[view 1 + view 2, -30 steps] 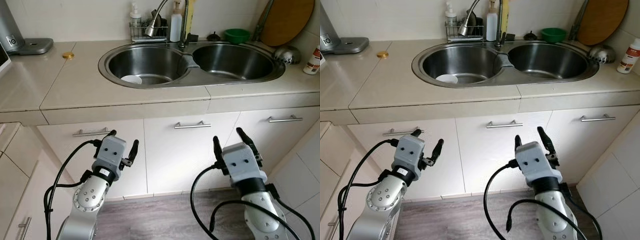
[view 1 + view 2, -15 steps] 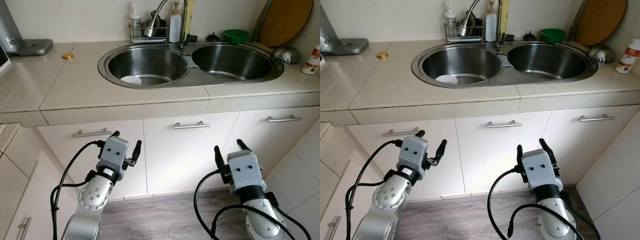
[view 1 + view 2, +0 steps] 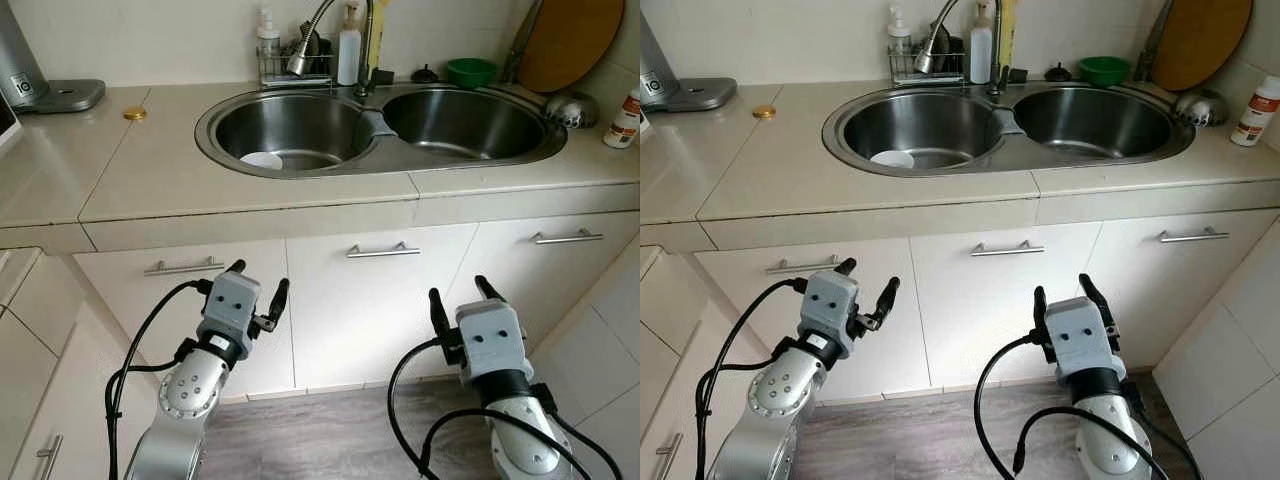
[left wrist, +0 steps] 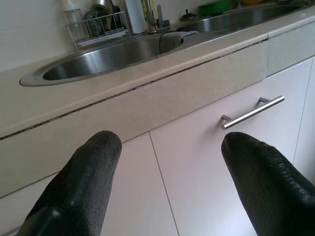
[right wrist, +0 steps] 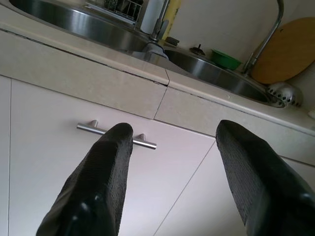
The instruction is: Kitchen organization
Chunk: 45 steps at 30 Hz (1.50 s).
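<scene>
A steel double sink is set in the beige counter. A white bowl lies in its left basin. My left gripper hangs open and empty below the counter, before the left cabinet drawer. My right gripper is open and empty too, in front of the cabinet door between the middle handle and the right handle. In the left wrist view the fingers frame the cabinet front and a handle.
Behind the sink stand a wire rack with bottles, a tap, a green bowl and a round wooden board. A gold lid lies at the left. A steel ladle and a bottle sit at the right.
My right gripper has stayed at about the same height in front of the cabinets. My left gripper has crept slightly right. Both stay open.
</scene>
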Available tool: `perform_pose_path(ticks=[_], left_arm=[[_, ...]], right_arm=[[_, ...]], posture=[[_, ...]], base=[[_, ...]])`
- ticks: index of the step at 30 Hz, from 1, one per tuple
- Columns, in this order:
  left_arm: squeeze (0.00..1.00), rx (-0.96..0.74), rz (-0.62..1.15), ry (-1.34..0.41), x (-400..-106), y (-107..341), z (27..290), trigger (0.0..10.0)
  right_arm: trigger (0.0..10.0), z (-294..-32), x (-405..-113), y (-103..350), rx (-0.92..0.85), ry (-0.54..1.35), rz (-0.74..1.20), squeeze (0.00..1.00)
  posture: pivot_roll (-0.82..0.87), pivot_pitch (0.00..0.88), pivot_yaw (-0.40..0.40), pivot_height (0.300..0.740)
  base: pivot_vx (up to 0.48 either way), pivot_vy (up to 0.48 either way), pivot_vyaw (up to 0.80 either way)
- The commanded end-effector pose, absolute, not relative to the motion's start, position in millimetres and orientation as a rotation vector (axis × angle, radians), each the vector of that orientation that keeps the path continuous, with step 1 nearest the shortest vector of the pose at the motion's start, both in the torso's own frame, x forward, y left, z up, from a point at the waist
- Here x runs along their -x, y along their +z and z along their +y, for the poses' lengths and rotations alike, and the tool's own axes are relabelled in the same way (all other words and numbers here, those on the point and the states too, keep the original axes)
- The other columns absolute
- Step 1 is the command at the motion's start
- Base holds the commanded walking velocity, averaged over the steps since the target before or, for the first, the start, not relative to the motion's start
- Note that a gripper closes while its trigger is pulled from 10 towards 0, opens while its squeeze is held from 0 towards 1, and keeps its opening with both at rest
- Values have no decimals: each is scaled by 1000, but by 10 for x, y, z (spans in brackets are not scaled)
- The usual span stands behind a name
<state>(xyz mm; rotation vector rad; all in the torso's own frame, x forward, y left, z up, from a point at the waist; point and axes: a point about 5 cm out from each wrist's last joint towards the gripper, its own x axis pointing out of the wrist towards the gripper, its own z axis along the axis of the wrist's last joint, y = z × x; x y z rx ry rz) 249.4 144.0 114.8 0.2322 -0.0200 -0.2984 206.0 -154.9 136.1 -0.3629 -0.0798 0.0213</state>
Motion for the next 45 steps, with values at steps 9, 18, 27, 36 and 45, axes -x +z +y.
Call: perform_pose_path(ticks=[9,18,27,36,45], left_arm=[[0,-256,-51,-334,-2500,1174,1416,10000],[0,-254,-52,-339,-2501,1168,1409,10000],[0,-251,-56,-337,-2512,1169,1409,10000],[0,-258,-70,-337,-2519,1185,1402,10000],[0,-265,-80,-352,-2524,1188,1374,10000]], right_arm=[[10000,-1573,-2077,1401,346,4,-94,0],[10000,-1570,-2077,1413,358,9,-99,0],[10000,-1615,-2077,1455,379,-43,-116,0],[10000,-1650,-2064,1508,458,-80,-126,0],[10000,-1649,-2071,1518,488,-83,-132,0]], posture=[[-114,0,1,740],[-117,0,0,740],[-117,0,-1,740],[-132,0,2,740],[-130,0,3,740]], base=[[0,289,-374],[0,0,-444],[0,0,0],[0,0,-444],[0,0,-267]])
